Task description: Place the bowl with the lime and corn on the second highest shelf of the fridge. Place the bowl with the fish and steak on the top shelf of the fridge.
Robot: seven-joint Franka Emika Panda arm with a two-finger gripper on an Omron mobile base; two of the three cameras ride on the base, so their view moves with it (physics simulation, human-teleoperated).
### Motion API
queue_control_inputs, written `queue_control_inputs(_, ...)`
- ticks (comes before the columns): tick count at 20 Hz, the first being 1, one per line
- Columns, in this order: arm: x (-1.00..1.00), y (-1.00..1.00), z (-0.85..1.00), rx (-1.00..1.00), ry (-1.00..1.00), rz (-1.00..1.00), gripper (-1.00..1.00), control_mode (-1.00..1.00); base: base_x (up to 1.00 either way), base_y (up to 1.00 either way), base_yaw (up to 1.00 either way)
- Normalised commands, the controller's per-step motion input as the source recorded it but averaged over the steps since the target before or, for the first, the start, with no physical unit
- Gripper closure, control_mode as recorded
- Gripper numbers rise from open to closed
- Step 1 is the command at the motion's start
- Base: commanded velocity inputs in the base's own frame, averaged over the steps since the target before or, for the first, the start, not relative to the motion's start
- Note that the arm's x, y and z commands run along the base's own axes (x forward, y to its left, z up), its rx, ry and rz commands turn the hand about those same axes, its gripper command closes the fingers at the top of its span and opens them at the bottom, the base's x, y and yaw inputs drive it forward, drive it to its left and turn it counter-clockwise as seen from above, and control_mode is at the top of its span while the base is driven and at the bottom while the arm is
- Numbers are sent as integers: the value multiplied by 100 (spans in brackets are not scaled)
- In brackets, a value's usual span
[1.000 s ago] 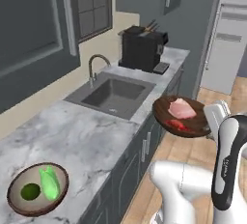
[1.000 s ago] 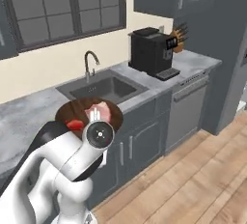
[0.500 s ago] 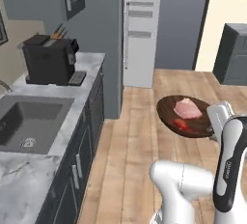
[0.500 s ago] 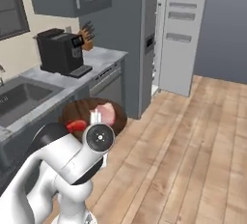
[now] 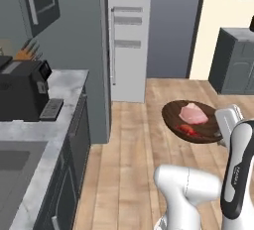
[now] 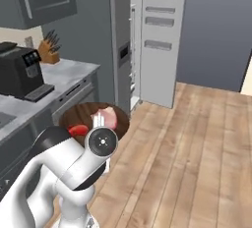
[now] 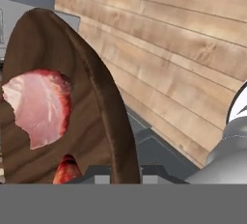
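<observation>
— Left base view first: why is the arm carrying that brown bowl [image 5: 192,123] out over the floor [image 5: 134,140] like that?

— It is holding it level, I think, so the pink steak [image 5: 193,113] and the red fish [image 5: 187,130] are not sliding out. The hand [image 5: 224,134] is clamping the bowl by its right rim, fingers closed tight on the edge, which leaves the whole dish hanging out to the side.

— And the fridge?

— The fridge [image 5: 128,35] is standing ahead, beyond the end of the surface [image 5: 34,125], with its door [image 6: 157,35] swung open. In the right base view the door bins are showing, so the way in looks open. The shelves themselves are too hidden to tell apart from here.

— So where is this bowl meant to be going?

— The top shelf, by the task. It is well apart from the fridge for now, so I would guess the carry is only partway.

— What is that dark box on the surface?

— A coffee machine [image 5: 21,89], with a knife block [image 6: 49,50] behind it. Neither is in the way.
</observation>
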Motion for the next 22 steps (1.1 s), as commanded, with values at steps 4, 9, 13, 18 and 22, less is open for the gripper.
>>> queue_control_inputs(4,0,0,0,0,0,0,100,100,100,-11,-6)
queue_control_inputs(9,0,0,0,0,0,0,100,100,100,-48,-12)
queue_control_inputs(13,0,0,0,0,0,0,100,100,100,-62,-4)
queue_control_inputs(18,0,0,0,0,0,0,100,100,100,-74,-4)
queue_control_inputs(22,0,0,0,0,0,0,100,100,100,-71,0)
